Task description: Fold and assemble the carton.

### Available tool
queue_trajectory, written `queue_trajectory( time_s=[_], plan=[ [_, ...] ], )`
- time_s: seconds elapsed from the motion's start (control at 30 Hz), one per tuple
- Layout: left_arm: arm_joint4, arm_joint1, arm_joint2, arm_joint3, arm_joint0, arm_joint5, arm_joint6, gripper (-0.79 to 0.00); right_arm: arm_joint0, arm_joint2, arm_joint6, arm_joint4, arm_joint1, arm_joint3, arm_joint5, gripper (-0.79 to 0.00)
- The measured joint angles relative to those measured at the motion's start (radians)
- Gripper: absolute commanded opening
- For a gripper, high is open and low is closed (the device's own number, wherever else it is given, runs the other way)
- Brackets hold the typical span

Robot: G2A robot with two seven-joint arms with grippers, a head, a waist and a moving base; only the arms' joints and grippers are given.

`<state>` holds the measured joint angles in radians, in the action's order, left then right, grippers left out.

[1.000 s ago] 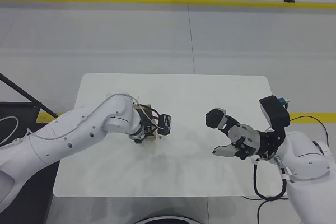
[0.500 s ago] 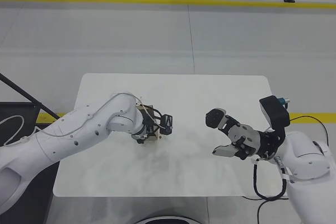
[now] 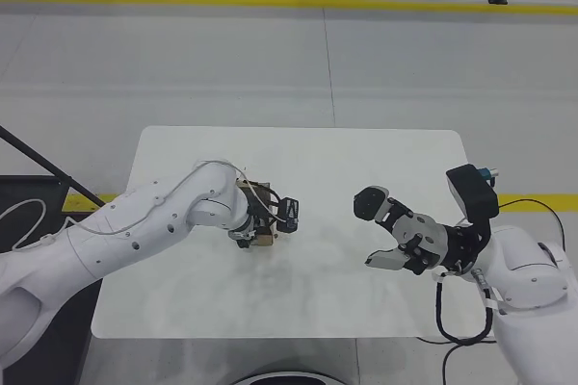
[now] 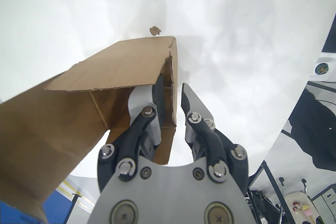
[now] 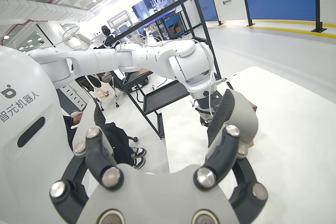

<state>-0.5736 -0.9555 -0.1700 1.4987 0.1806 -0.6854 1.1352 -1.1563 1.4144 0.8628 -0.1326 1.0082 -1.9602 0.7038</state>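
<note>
A small brown carton [image 4: 118, 64] with open flaps lies left of the table's middle [image 3: 262, 238]. My left gripper [image 4: 172, 93] is at it [image 3: 255, 229], opening around one carton wall, with one finger inside the box and the other outside. The left arm covers most of the carton from above. My right gripper [image 3: 374, 233] hovers open over the right half of the table, well apart from the carton, with nothing between its fingers [image 5: 161, 114]. In the right wrist view a sliver of the carton [image 5: 254, 107] shows behind one fingertip.
The white table [image 3: 366, 154] is bare between the two grippers. A tiny cardboard scrap [image 4: 155, 30] lies on it just beyond the carton. A black metal rack [image 5: 168, 96] stands off the table's left side.
My left arm has shifted slightly to the right, and the carton has moved with it. The right arm has stayed where it was.
</note>
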Motion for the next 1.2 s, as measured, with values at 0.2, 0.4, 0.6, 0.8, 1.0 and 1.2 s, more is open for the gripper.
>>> queue_trajectory(
  time_s=[0.2,0.4,0.6,0.8,1.0,1.2],
  plan=[
    [-0.004,-0.001,0.000,0.002,-0.001,-0.002,-0.002,-0.459,0.000,0.000,0.000,0.000,0.000,0.000,0.000,0.000],
    [0.027,0.013,0.000,0.038,-0.023,0.010,0.010,0.000,0.000,0.000,0.000,0.000,0.000,0.000,0.000,0.000],
    [0.129,0.057,-0.003,0.075,-0.078,0.009,0.008,0.000,0.000,0.000,0.000,0.000,0.000,0.000,0.000,0.000],
    [0.258,0.121,-0.070,0.087,-0.082,-0.005,-0.036,0.000,0.000,0.000,0.000,0.000,0.000,0.000,0.000,0.000],
    [0.378,0.192,-0.159,0.080,-0.027,-0.081,-0.110,0.000,-0.007,0.007,-0.005,0.013,-0.003,-0.021,-0.049,0.000],
    [0.532,0.253,-0.207,0.019,0.027,-0.214,-0.213,0.000,0.021,0.010,0.081,-0.029,-0.012,-0.015,-0.144,0.000]
  ],
)
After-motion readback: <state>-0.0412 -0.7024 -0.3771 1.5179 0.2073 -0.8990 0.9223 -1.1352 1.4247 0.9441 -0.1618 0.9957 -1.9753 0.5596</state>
